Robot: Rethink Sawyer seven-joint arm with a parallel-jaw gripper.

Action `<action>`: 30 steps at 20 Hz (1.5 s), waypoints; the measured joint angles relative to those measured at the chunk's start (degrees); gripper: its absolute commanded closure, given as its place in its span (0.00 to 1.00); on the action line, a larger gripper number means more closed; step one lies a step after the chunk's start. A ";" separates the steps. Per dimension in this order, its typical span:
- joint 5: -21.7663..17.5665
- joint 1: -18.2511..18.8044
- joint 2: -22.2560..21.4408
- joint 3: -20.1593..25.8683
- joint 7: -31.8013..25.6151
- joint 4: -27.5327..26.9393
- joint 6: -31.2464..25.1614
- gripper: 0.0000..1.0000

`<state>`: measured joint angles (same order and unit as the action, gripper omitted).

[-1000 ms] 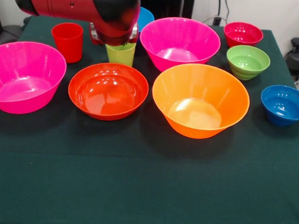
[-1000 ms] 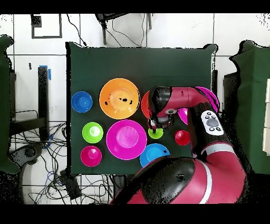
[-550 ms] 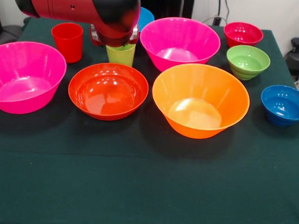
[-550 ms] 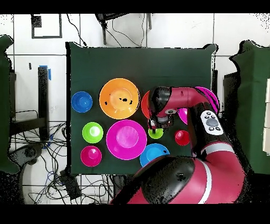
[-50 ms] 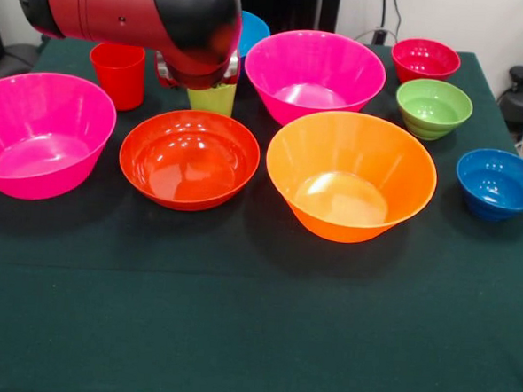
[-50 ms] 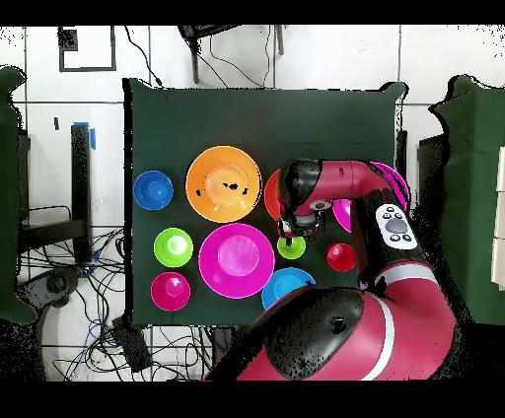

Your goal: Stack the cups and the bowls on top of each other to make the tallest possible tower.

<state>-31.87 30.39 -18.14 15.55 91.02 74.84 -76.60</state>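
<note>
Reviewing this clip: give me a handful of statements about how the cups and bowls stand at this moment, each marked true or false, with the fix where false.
1. The bowls all sit apart on the table, none nested in another. True.
2. The arm's wrist hangs over the lime green cup. True.
3. The red cup sits inside the orange bowl. False: it stands on the cloth, behind a big pink bowl, and the orange bowl is empty.
4. In the front view the dark blue bowl is at the left edge. False: it is at the right edge.
5. The green bowl sits just in front of the small magenta-red bowl. True.
</note>
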 measured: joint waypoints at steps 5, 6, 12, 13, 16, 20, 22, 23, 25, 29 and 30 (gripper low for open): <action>0.00 0.00 0.92 0.01 0.00 -0.72 -1.08 0.00; 0.00 0.00 1.02 0.01 0.00 -0.81 -1.34 0.00; 0.00 -0.01 1.47 0.02 0.00 -1.08 -3.71 0.00; 0.00 -0.01 1.48 0.02 0.00 -1.09 -4.04 0.00; -0.01 -0.08 1.54 0.03 0.00 -1.24 -5.40 0.00; 0.00 -0.06 1.59 0.04 0.00 -1.34 -5.59 0.00; 0.00 0.00 1.69 0.04 0.00 -1.33 -5.58 0.00; 0.00 0.06 1.77 0.04 0.00 -1.33 -5.58 0.00; 0.00 0.26 1.93 0.07 0.00 -1.31 -5.23 0.00; 0.00 0.86 2.12 0.28 0.00 -1.09 -3.42 0.00; 0.00 1.37 2.11 0.49 0.00 -0.65 -1.44 0.00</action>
<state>-31.87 31.76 -16.03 16.04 91.02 74.19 -78.04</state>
